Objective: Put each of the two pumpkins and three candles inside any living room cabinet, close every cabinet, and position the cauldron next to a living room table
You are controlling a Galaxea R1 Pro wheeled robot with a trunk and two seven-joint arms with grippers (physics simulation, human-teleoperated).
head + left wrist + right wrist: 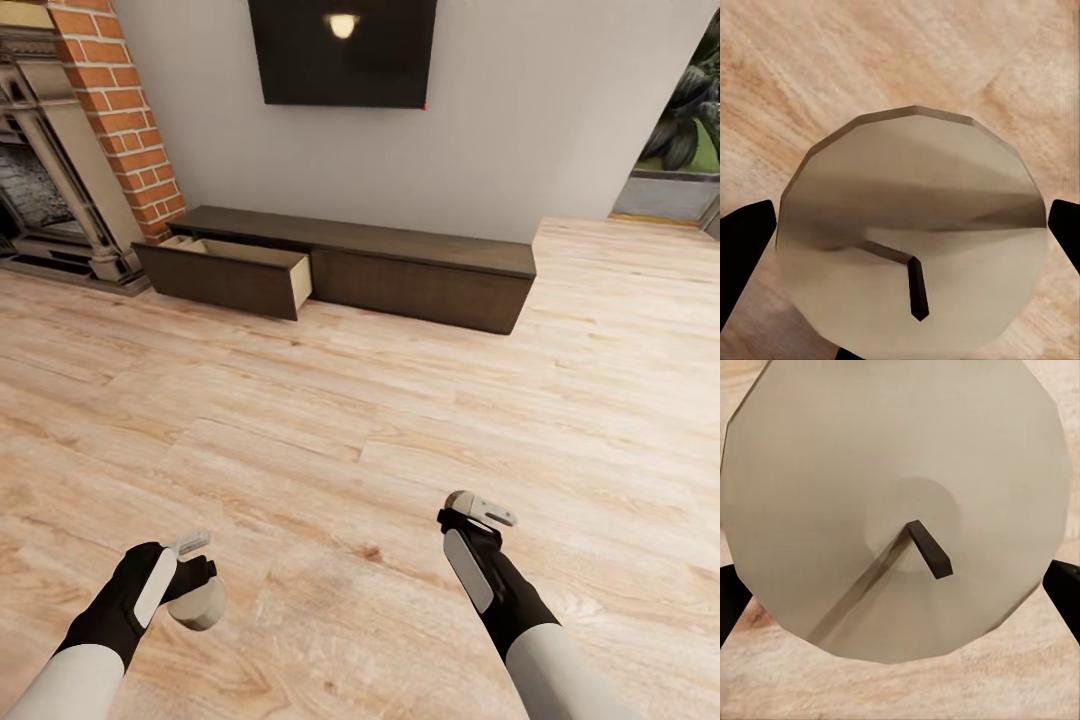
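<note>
The cabinet (420,270) is a long low dark brown unit against the grey wall ahead. Its left drawer (240,262) stands pulled open, showing a pale inside. My left gripper (198,562) hangs low over the floor, shut on a beige candle (202,606). That candle's flat top and dark wick (911,232) sit between the black fingertips (742,255). My right gripper (472,512) is shut on a second candle (459,497), whose top (896,502) spreads wide between its fingertips (1065,592). The pumpkins and the cauldron are out of view.
A wide stretch of light wooden floor (360,420) lies between me and the cabinet. A brick column (120,120) and a fireplace (50,180) stand at the left. A dark television (340,50) hangs above the cabinet. An opening to greenery (680,150) is at the right.
</note>
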